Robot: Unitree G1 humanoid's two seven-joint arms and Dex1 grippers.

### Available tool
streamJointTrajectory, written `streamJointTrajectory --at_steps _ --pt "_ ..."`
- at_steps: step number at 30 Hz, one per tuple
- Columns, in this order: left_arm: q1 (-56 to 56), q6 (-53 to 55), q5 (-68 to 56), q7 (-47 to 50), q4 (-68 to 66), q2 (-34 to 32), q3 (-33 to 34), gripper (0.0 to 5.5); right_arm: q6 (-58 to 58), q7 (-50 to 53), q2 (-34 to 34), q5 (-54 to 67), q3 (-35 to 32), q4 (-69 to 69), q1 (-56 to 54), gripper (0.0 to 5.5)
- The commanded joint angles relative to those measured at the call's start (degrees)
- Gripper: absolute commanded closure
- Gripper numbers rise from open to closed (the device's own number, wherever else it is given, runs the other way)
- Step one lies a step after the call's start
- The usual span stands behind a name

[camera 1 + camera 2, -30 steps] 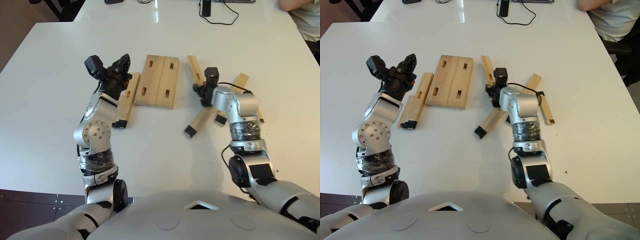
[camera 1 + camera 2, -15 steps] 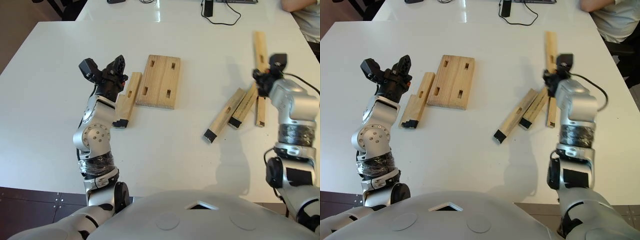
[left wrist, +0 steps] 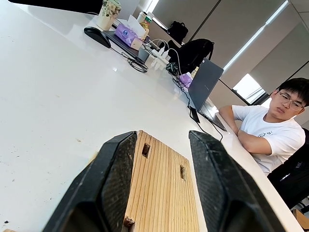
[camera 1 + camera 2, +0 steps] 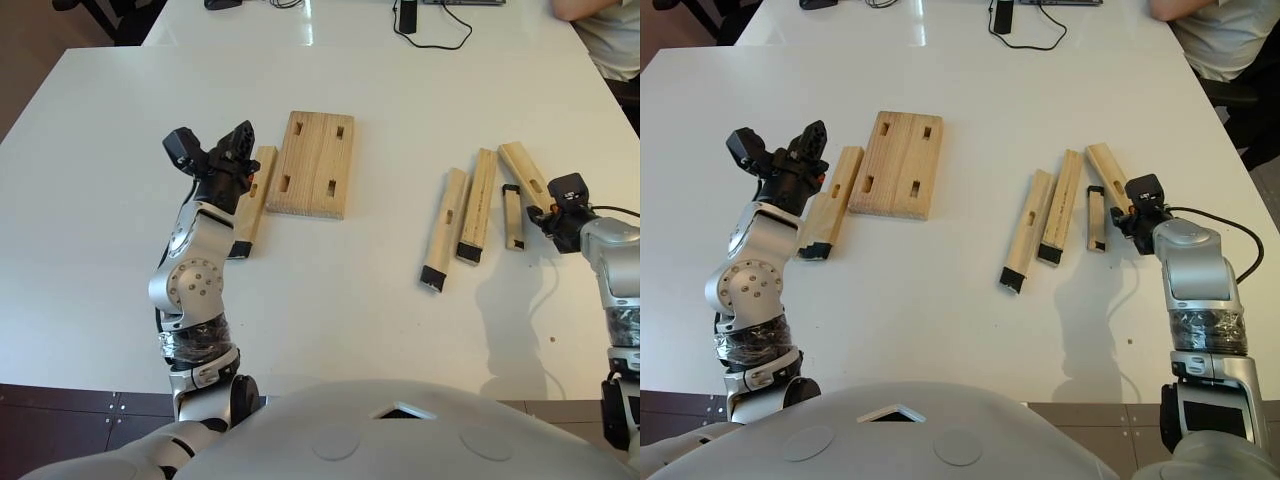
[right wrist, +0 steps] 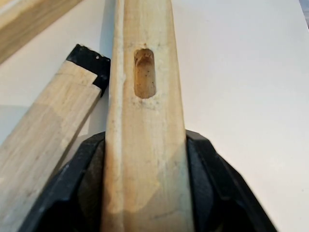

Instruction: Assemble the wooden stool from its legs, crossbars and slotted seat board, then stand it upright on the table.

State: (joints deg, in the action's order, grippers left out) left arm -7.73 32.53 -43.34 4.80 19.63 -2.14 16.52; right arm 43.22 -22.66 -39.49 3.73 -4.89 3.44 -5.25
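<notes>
Seat board [image 4: 313, 165] lies flat mid-desk [image 4: 330, 300], slots up, nothing fitted yet. Out on the right, the right gripper [image 4: 548, 210] is clamped on the near end of one leg [image 4: 525, 168], just beside the thin crossbar [image 4: 513, 217] and two loose legs [image 4: 460, 215]. That's an end grip, so the long leg could twist between the pads when raised and clip the crossbar. The left gripper [image 4: 235, 150] hovers partly open by the lone leg [image 4: 250, 200] beside the board, and a careless close could nudge the board askew.
</notes>
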Motion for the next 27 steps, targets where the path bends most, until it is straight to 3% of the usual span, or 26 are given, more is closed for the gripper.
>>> streamJointTrajectory --at_steps 1,9,10,17,21,27 --pt "1.28 -0.21 0.52 0.18 0.79 0.13 -0.09 3.50 4.82 -3.65 5.32 3.59 4.56 -4.69 6.28 3.46" --pt "1.19 0.11 0.85 0.26 0.75 -0.46 0.05 3.50 12.92 5.63 13.66 4.95 -1.93 -9.14 4.66 3.46" --pt "1.19 0.11 0.90 0.20 0.68 -0.56 0.19 3.50 12.60 5.18 13.47 5.64 -2.90 -8.94 4.63 3.07" --pt "1.40 -0.05 1.17 0.11 0.64 -0.43 0.37 3.50 11.85 0.47 10.27 8.61 -2.91 -14.03 2.90 2.23" --pt "1.54 -0.11 1.15 -0.08 0.53 -0.68 0.78 3.50 6.14 -3.76 5.16 7.29 -1.92 -15.50 -1.26 1.59" --pt "0.70 -0.30 1.50 -0.53 -0.24 -0.83 0.67 3.50 -0.95 -12.50 1.72 9.13 2.04 -19.16 -4.74 1.59"
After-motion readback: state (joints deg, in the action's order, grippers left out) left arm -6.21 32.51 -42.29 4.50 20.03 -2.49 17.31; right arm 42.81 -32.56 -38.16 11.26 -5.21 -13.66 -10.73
